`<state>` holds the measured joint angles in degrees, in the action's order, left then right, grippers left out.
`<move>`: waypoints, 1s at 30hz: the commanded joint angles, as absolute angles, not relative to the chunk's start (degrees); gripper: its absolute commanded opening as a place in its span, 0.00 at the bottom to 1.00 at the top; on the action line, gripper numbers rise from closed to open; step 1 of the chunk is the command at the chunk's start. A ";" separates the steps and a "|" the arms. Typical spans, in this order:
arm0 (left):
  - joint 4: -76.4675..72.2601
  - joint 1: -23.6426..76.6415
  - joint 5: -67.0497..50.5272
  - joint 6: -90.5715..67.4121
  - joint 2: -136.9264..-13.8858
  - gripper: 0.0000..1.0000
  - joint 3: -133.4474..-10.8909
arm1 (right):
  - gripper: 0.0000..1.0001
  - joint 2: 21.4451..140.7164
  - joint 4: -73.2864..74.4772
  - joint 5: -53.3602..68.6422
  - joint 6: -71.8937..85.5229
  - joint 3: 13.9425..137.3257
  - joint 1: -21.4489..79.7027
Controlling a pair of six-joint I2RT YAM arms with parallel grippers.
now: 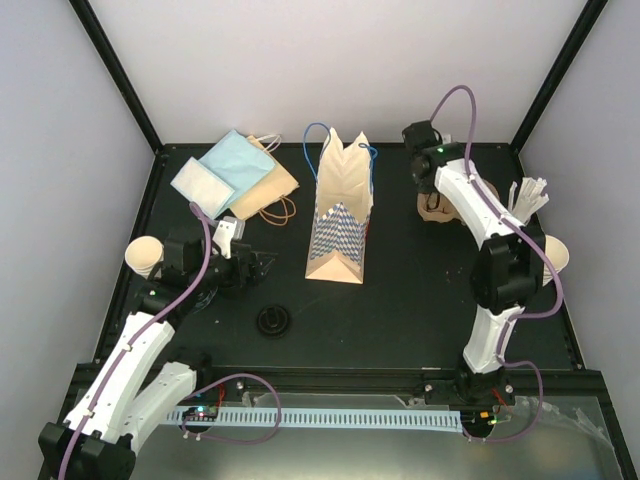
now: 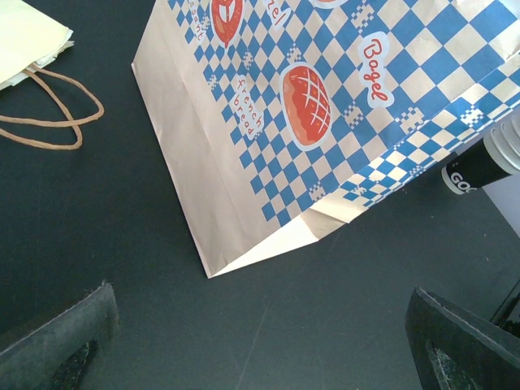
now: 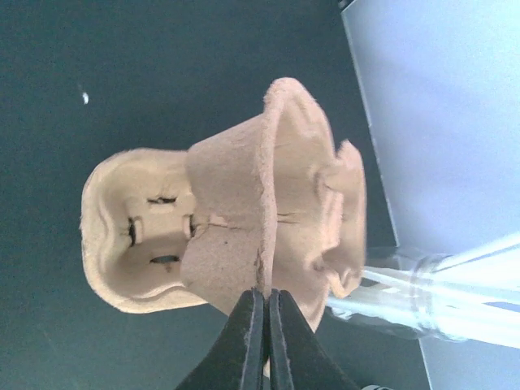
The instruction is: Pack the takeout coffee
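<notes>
Little of the packing looks done. On the middle of the black table (image 1: 400, 310) stands the blue-checked paper bag with red circles (image 1: 338, 215), its inside out of sight. The brown moulded-pulp two-hole cup tray (image 1: 437, 208) is at the back right. The right gripper (image 3: 266, 299) pinches its rim, fingers closed almost together on the thin pulp edge. One cream-tan paper cup (image 1: 143, 255) sits at the left edge and a second paper cup (image 1: 556, 250) at the right, both well apart from the tray. The small round black plastic lid (image 1: 272, 320) lies on the table, on no cup. Cups, lid and tray have yet to be brought together, I judge.

The left gripper (image 2: 260, 333) hovers near the bag's base, fingers wide and empty. Only the right wrist view shows the pinch and an empty tray pocket; overhead, the arm hides most of the tray. Only the overhead view shows the lid. Whether the tray is lifted, I cannot tell.
</notes>
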<state>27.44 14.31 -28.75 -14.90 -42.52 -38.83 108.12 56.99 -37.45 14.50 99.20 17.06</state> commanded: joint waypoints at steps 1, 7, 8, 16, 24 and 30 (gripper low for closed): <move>26.37 14.06 -30.03 -13.71 -42.63 0.99 -38.94 | 0.02 104.13 60.21 -42.21 15.59 103.10 17.34; 26.45 14.06 -29.89 -13.69 -42.54 0.99 -39.02 | 0.02 100.40 62.44 -42.40 15.20 105.03 18.68; 26.48 14.11 -29.88 -13.71 -42.56 0.99 -38.99 | 0.02 99.65 63.03 -42.98 15.56 104.95 19.52; 26.63 14.06 -29.61 -13.80 -42.54 0.99 -39.11 | 0.02 93.26 71.36 -48.58 20.91 102.88 26.95; 26.70 14.08 -29.56 -13.78 -42.36 0.99 -39.19 | 0.03 83.26 76.02 -40.99 28.08 88.91 36.02; 26.65 14.07 -29.85 -13.80 -42.44 0.99 -39.18 | 0.04 78.13 78.88 -38.62 34.17 78.57 42.35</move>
<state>27.46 14.31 -28.75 -14.90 -42.50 -38.83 80.73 75.72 -40.23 28.25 83.11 39.33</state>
